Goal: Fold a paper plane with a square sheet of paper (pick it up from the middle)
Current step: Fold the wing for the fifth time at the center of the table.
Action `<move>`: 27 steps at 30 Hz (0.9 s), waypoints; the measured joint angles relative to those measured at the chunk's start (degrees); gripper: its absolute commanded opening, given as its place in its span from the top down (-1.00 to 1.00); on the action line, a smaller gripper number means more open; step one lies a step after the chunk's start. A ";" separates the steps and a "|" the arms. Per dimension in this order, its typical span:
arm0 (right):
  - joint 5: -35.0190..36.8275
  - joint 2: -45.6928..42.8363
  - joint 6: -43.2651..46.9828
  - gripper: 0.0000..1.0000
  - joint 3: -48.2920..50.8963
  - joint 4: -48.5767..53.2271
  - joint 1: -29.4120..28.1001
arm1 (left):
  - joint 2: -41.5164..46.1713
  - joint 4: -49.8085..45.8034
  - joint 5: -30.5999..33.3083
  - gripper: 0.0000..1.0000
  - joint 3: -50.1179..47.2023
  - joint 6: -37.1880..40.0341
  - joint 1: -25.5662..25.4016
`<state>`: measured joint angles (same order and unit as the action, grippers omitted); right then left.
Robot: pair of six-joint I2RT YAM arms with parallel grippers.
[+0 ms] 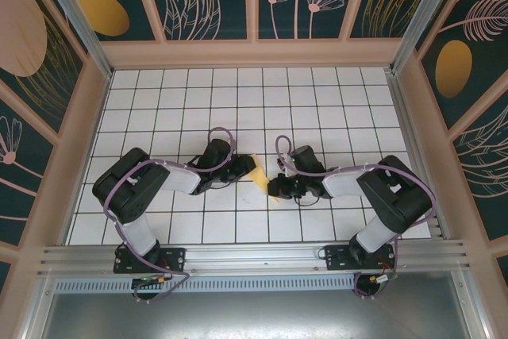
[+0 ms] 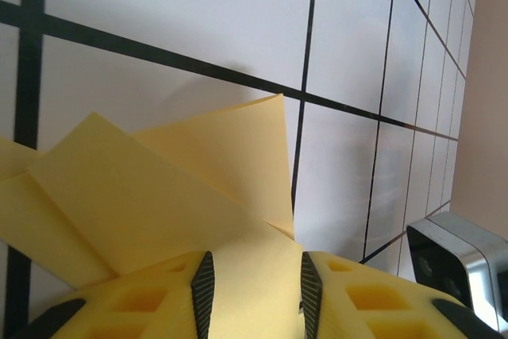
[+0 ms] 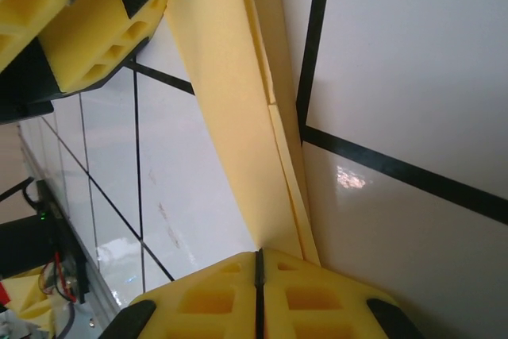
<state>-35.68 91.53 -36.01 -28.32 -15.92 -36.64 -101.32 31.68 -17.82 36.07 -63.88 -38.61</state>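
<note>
The square sheet of paper [image 1: 260,177] is yellow and folded into overlapping layers; it lies on the white grid table [image 1: 238,101] between both grippers. In the left wrist view the paper [image 2: 159,196] shows a raised pointed flap, and its near part runs between the pads of my left gripper [image 2: 254,279], whose jaws stand apart. From above, my left gripper [image 1: 240,169] sits at the paper's left edge and my right gripper [image 1: 278,188] at its lower right. My right gripper [image 3: 258,256] is shut on the narrow folded end of the paper [image 3: 230,117]. The left gripper's fingers [image 3: 71,45] show at the far end.
Patterned walls [image 1: 71,140] enclose the table on three sides. An aluminium rail [image 1: 254,256] runs along the near edge by the arm bases. A silver and black camera housing [image 2: 452,263] sits right of the left jaws. Wiring with a green light [image 3: 44,236] lies near the rail.
</note>
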 measured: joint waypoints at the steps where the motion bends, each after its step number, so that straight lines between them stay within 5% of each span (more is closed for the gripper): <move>1: -0.61 0.26 -0.33 0.83 0.15 -0.66 0.31 | 0.22 -0.24 0.02 0.15 0.04 0.28 -0.02; 17: -3.89 2.40 -6.21 0.88 1.09 -5.97 1.51 | 11.04 -3.06 1.53 -0.03 0.37 3.45 -2.43; 27: -4.50 3.19 -8.07 0.88 1.09 -7.54 1.51 | -0.37 0.96 -0.20 -0.01 5.14 2.54 -7.72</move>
<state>-40.18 94.72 -44.07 -27.22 -23.46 -35.14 -101.69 32.64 -18.02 41.21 -61.34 -46.33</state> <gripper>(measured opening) 0.064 0.509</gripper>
